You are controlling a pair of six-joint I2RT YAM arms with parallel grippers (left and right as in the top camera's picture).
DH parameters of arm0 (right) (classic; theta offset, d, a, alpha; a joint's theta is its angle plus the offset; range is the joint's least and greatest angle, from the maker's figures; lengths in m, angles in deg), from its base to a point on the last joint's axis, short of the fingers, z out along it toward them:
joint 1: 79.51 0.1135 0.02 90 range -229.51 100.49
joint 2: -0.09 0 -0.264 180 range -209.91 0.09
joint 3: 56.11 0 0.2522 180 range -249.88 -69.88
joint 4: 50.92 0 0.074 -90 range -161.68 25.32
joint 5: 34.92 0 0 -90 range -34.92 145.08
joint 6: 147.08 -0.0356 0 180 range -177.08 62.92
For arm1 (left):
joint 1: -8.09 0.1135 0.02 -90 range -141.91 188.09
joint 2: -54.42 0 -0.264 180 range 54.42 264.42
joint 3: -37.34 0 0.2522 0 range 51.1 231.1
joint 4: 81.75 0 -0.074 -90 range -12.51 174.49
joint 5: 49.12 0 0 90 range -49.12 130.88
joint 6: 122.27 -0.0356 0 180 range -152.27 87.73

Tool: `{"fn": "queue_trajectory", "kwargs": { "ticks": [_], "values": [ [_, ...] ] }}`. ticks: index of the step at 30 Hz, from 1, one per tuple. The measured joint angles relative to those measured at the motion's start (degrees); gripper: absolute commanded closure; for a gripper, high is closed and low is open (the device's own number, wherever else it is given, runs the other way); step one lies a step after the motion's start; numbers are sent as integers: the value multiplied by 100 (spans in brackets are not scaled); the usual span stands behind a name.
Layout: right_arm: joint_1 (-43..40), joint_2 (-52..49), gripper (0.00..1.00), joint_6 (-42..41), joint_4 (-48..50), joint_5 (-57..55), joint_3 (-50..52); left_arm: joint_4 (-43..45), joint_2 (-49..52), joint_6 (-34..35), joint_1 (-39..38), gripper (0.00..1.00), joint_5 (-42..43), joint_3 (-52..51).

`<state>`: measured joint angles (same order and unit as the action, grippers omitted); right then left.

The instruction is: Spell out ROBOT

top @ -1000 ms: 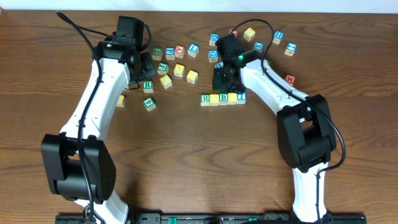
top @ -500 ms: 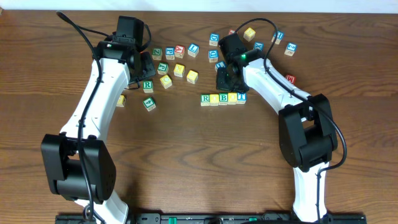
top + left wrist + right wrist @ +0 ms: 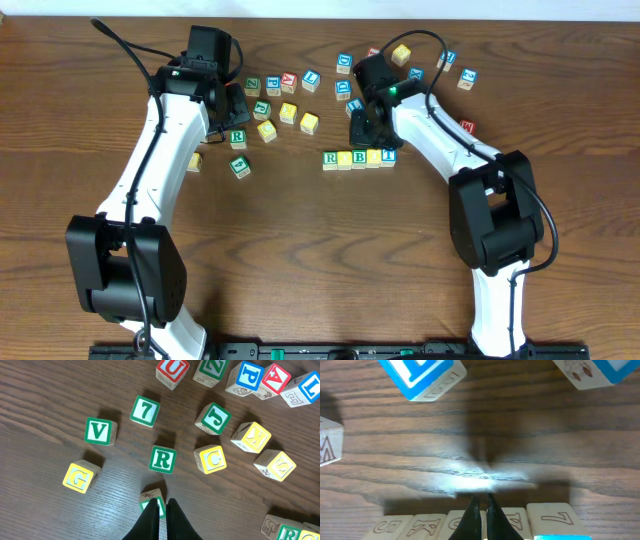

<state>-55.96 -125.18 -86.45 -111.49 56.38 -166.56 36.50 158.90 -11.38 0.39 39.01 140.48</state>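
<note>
A row of five cubes lies at table centre: green R (image 3: 330, 158), a yellow-faced cube (image 3: 345, 158), green B (image 3: 359, 157), another yellow-faced cube (image 3: 374, 156) and blue T (image 3: 388, 155). My right gripper (image 3: 361, 130) hovers just behind the row, shut and holding nothing. In the right wrist view its tips (image 3: 481, 498) point down at the row's back faces (image 3: 460, 524). My left gripper (image 3: 237, 105) is shut and empty among the loose cubes. In the left wrist view its tips (image 3: 161, 504) partly cover a green-framed cube (image 3: 150, 497), below a loose green R (image 3: 162, 459).
Loose cubes lie scattered behind the row: green V (image 3: 98, 431), 7 (image 3: 145, 410), J (image 3: 215, 418), yellow G (image 3: 78, 477), C (image 3: 210, 459) and K (image 3: 251, 436). Blue cubes (image 3: 444, 58) and a red-lettered one (image 3: 466, 127) lie far right. A blue cube (image 3: 422, 375) sits close behind the right gripper.
The right gripper drifted slightly right and back from the row a second ago, then held still. The left arm has not moved.
</note>
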Motion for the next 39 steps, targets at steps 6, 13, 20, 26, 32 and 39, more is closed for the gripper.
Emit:
{"fn": "queue_trajectory", "kwargs": {
  "ticks": [6,13,20,26,32,39],
  "values": [
    [-24,0,99,0,-11,-7,0,0,0,0,0,92,0,0],
    [-24,0,99,0,-52,-7,0,0,0,0,0,92,0,0],
    [-24,0,99,4,-122,-7,0,0,0,0,0,92,0,0],
    [-24,0,99,4,-166,-7,0,0,0,0,0,92,0,0],
    [-24,0,99,22,-175,-7,0,0,0,0,0,93,0,0],
    [-24,0,99,35,-177,-7,0,0,0,0,0,92,0,0]
  ]
}}
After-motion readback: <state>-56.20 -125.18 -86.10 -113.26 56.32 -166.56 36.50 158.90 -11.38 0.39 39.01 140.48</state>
